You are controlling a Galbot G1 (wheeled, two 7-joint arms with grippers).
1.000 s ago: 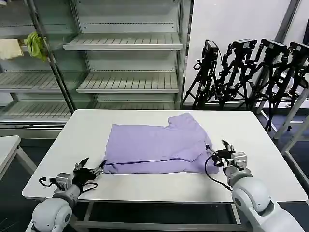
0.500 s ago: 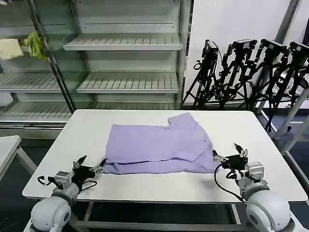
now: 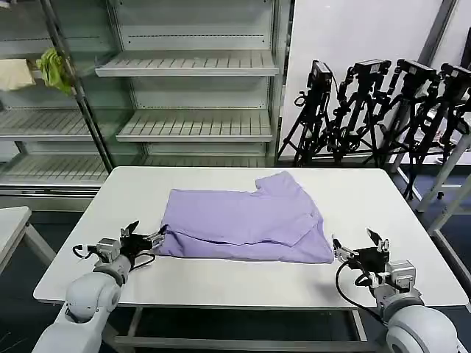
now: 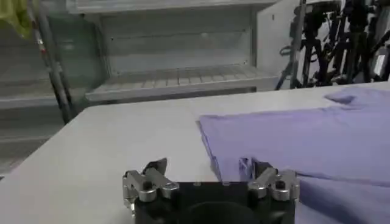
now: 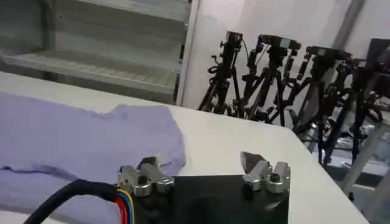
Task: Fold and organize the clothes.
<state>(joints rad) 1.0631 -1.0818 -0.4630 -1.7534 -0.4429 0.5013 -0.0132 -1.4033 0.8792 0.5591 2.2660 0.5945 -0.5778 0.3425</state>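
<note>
Grippers sit at the near corners of the work, one at each end of the garment. The left gripper hovers low over the white table at the near left corner of the lavender T-shirt. Its fingers are spread wide; in the left wrist view one fingertip is over the shirt's hem and the other stands over bare tabletop, so nothing is clamped. The right gripper hovers just beside the near right corner of the shirt, apart from the fabric, with its fingers likewise spread wide and empty.

The shirt lies near the middle of the table, partly folded, with a sleeve pointing toward the far right. Folded layers show along its near edge.

Recommended procedure for the step in hand, judged to be a grasp of the two near corners for the next fold:
1. Slide the lower finger of each gripper flat along the table, under all layers at the corner.
2. Close both grippers together, so the hem stays level.
3. Lift only enough to clear the table, since soft fabric is likely to sag and drag.

Beyond the table stand empty shelves and a row of black tripods.
</note>
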